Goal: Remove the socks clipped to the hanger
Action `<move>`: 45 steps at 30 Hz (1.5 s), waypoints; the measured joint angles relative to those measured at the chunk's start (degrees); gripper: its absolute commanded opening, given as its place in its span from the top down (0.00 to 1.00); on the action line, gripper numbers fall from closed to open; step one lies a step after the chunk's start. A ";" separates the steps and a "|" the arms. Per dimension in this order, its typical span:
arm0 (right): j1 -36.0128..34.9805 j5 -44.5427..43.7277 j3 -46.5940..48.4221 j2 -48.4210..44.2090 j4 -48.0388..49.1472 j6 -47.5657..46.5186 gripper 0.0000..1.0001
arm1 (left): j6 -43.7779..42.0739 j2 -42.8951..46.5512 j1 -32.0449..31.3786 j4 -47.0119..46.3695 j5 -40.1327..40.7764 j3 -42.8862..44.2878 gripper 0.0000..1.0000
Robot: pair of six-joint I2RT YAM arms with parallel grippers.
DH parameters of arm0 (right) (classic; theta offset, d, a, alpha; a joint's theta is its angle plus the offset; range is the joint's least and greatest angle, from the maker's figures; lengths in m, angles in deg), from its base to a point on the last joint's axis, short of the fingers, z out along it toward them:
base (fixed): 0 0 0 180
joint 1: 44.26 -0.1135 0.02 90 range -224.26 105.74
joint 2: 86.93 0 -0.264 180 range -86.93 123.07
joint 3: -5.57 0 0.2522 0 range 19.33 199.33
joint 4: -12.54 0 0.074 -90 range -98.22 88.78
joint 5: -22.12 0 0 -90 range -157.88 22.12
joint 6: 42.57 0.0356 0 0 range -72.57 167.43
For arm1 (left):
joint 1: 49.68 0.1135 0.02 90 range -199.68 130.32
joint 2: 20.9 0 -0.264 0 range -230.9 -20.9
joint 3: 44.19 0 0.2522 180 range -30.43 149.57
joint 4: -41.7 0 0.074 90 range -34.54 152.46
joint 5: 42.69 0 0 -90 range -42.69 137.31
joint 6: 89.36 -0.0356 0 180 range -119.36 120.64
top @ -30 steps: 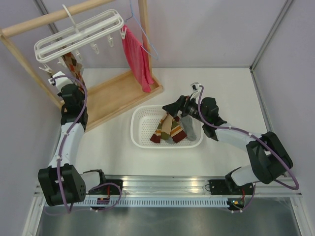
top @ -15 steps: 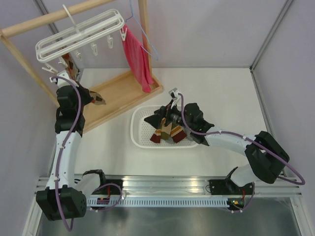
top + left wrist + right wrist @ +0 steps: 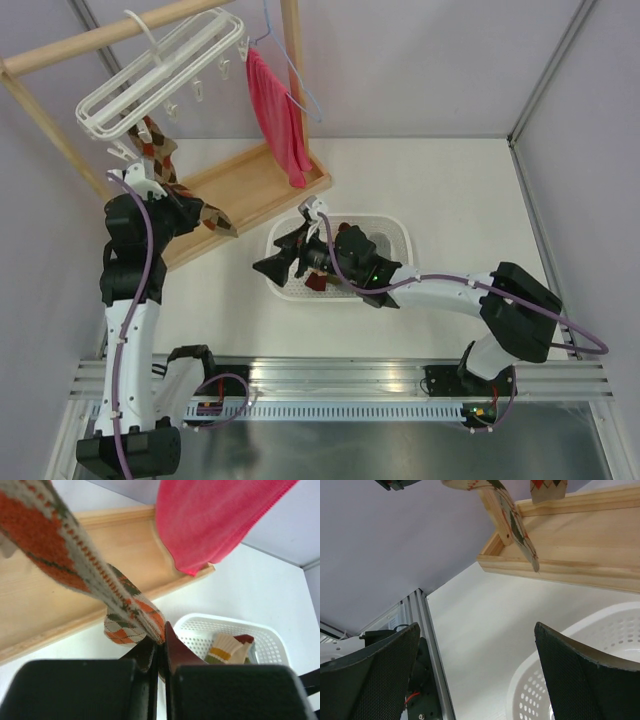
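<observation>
"What do the arms look like?"
"The left arm (image 3: 125,300) and right arm (image 3: 450,292) have white links and bulky black joints."
"Any wiring?"
"A thin purple cable (image 3: 151,262) loops along each."
"And the fingers?"
"The right fingers (image 3: 370,680) are broad and black, with a fine dotted texture."

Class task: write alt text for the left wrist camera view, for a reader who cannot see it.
The left gripper, shut, pinches an orange-and-olive argyle sock that stretches taut toward the upper left. Behind it are a wooden base, a hanging red cloth, and a white basket holding more socks.
</observation>
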State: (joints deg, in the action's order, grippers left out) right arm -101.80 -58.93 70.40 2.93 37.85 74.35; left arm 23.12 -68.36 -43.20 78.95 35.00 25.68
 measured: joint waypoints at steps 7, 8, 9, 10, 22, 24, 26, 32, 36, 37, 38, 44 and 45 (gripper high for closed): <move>-5.05 -3.72 7.80 4.63 -0.87 -5.44 0.02 | 1.01 0.72 -0.13 4.81 -6.05 1.49 0.98; -5.31 -4.37 9.07 5.33 -1.14 -6.43 0.02 | 1.11 0.96 -0.13 5.55 -6.80 1.57 0.98; -5.35 -4.94 10.25 5.86 -1.51 -7.41 0.02 | 1.25 1.20 -0.13 6.27 -7.56 1.70 0.98; -5.35 -5.51 11.28 6.29 -2.05 -8.46 0.02 | 1.31 1.42 -0.13 6.84 -7.98 1.84 0.98; -5.81 -14.10 18.23 9.25 -7.23 -20.68 0.03 | 4.11 5.90 -0.13 10.78 -14.34 5.22 0.98; -5.84 -14.64 18.56 10.62 -7.48 -21.59 0.05 | 4.72 6.01 -0.13 10.88 -15.39 5.38 0.98; -5.90 -14.84 18.64 11.93 -7.89 -22.29 0.16 | 5.22 6.01 -0.13 10.93 -16.37 5.46 0.98; -6.25 -14.78 18.75 14.14 -8.24 -22.95 0.58 | 6.08 6.27 -0.13 11.54 -18.25 5.46 0.98; -7.06 -14.10 18.82 14.19 -7.74 -23.45 0.85 | 6.19 6.38 -0.13 12.13 -18.36 5.46 0.98; -7.30 -13.79 18.84 14.19 -7.48 -23.56 0.94 | 6.19 6.38 -0.13 12.24 -18.36 5.46 0.98; -7.54 -13.62 18.84 14.19 -7.17 -23.67 0.98 | 6.19 6.38 -0.13 12.37 -18.34 5.46 0.98; -8.17 -13.33 18.82 14.19 -6.27 -23.19 0.99 | 6.36 6.38 -0.13 12.79 -18.23 5.42 0.00; -8.24 -13.38 18.78 14.14 -6.27 -23.08 0.99 | 6.43 6.38 -0.13 12.98 -18.12 5.40 0.00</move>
State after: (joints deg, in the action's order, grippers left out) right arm -110.04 -72.30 89.18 17.08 31.57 51.27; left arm 29.54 -61.98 -43.33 91.93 16.88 31.08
